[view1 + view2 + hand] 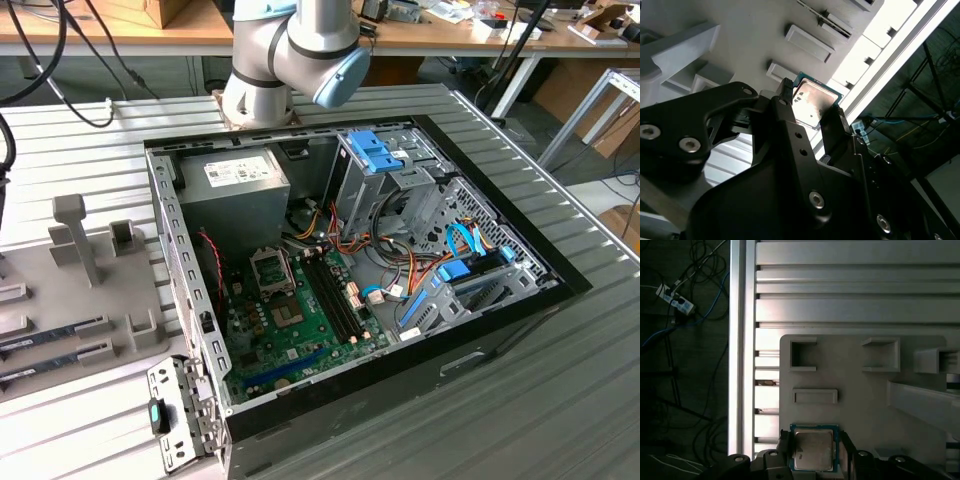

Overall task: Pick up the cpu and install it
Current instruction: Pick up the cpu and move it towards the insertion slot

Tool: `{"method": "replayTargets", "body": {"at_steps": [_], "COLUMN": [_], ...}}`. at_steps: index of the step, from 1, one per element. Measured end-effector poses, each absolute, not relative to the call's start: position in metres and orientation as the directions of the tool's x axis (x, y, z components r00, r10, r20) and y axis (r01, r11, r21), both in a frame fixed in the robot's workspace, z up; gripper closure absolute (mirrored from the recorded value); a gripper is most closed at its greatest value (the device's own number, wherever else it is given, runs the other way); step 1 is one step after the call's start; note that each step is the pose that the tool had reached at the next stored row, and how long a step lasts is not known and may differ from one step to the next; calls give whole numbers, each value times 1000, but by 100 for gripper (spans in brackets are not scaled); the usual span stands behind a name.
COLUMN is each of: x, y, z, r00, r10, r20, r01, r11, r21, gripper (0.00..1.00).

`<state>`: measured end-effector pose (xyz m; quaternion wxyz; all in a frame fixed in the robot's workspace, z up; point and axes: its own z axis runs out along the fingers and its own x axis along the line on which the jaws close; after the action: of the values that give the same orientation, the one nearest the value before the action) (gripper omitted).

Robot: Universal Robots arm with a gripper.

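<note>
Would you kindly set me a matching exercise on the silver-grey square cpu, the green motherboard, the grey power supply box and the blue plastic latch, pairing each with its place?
Things:
1. silver-grey square cpu with a thin green rim
2. green motherboard
3. grey metal power supply box
4. blue plastic latch

Places:
A. lying flat on the bottom of the open black computer case
B. on top of the metal drive cage
C. held by the black gripper over the grey tray
D. in the case's far corner, toward the exterior view's left

Pairs: 1-C, 2-A, 3-D, 4-B.
</note>
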<state>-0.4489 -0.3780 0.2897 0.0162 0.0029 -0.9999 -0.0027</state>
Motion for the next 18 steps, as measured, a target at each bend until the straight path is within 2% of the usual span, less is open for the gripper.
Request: {"method": "replayTargets", "body": {"at_steps": [18], "x": [-449], "y": [-378], "z": [296], "r00": [-999], "r10": [-6], "r20": [33], "r01": [-6], "r11": [1000], "r21": [5], "gripper": [53]}}
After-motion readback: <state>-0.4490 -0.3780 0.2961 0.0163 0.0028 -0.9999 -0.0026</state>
